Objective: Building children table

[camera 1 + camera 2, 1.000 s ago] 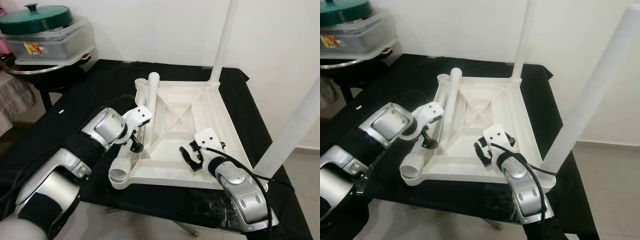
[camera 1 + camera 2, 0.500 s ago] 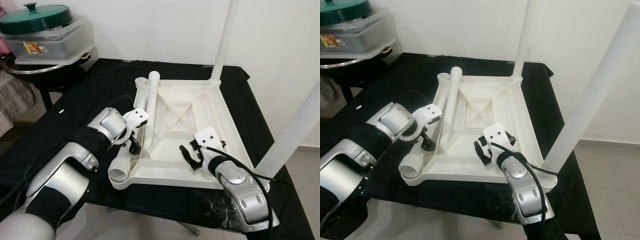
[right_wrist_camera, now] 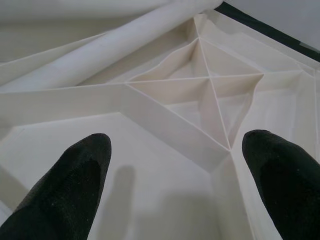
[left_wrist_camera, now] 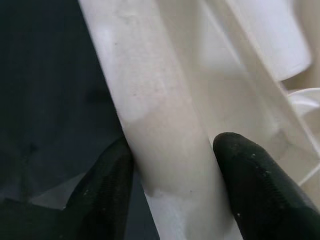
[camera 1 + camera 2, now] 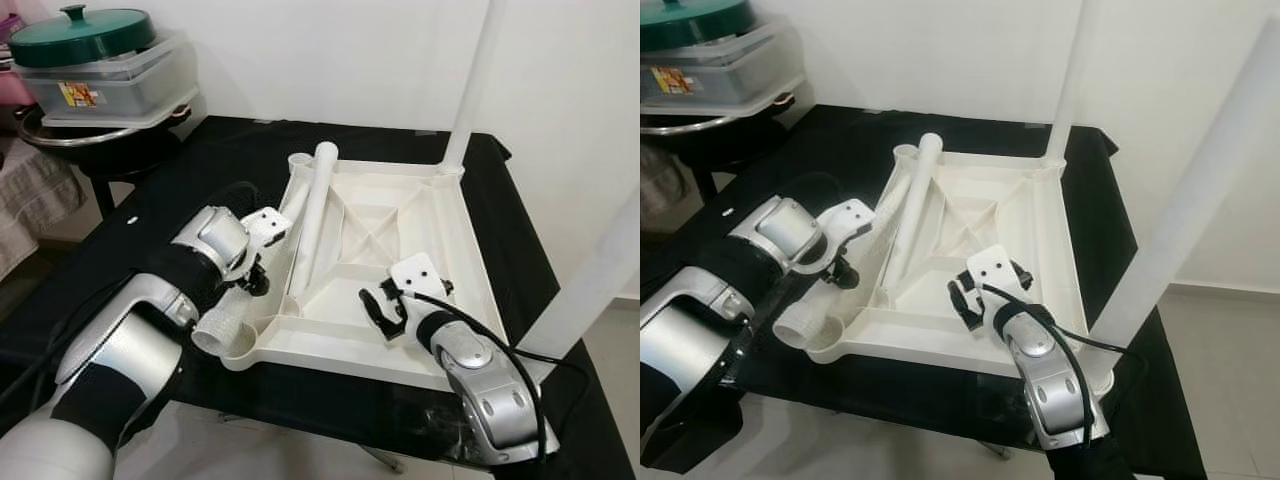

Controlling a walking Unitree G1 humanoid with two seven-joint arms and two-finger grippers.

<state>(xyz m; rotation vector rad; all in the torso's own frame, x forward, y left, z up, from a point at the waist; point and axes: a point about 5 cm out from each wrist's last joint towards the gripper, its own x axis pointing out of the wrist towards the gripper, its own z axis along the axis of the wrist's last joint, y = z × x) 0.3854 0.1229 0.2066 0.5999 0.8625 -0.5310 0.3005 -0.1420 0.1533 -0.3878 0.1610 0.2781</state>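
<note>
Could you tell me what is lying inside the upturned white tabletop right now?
A loose white leg tube lies in the tabletop, gripped by the left hand. The open right hand hovers over it.

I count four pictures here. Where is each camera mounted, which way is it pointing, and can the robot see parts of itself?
Left eye view: on the head, looking down at the upturned white tabletop on black cloth; both silver arms show.
Right eye view: the other eye of that head camera, same scene; both views share the loose leg.
Left wrist view: along the left pincer, shut on that leg.
Right wrist view: along the open right pincer, over the tabletop's ribs.
</note>
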